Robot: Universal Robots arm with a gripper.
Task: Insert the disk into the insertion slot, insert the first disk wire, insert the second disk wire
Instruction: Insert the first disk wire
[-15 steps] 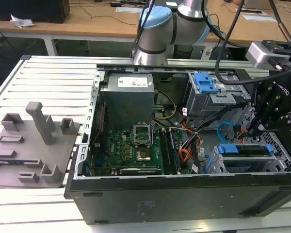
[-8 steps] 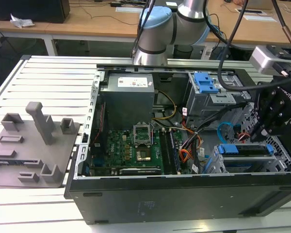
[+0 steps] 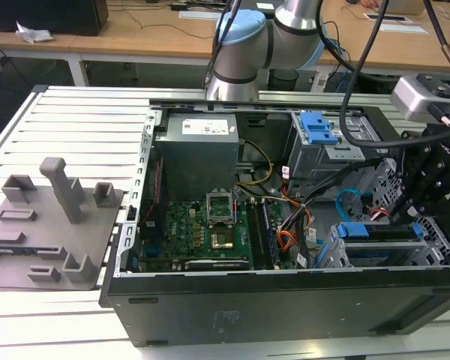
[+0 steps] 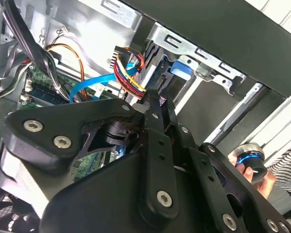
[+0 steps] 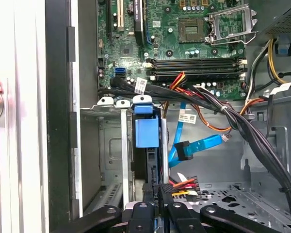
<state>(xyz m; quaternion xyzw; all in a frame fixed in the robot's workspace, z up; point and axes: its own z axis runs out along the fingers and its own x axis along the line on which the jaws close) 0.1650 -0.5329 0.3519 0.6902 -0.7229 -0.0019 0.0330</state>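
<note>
Blue-framed disk (image 5: 146,127) seated in grey cage (image 5: 122,145), jaws pinching black plug (image 5: 165,188) of red-yellow wires, light-blue cable (image 5: 203,144) nearby.

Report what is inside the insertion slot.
The disk sits edge-on inside the insertion slot, its blue carrier showing. Cage walls hide its flat faces, and the tool covers one end. The second disk wire lies outside, its plug loose.

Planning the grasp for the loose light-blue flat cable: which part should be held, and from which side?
Probably the dark plug end, the only stiff part; the light-blue flat cable itself is thin and bends. Come in through the open side of the case, as the first wrist view looks, where the plug lies uncovered beside the disk.
</note>
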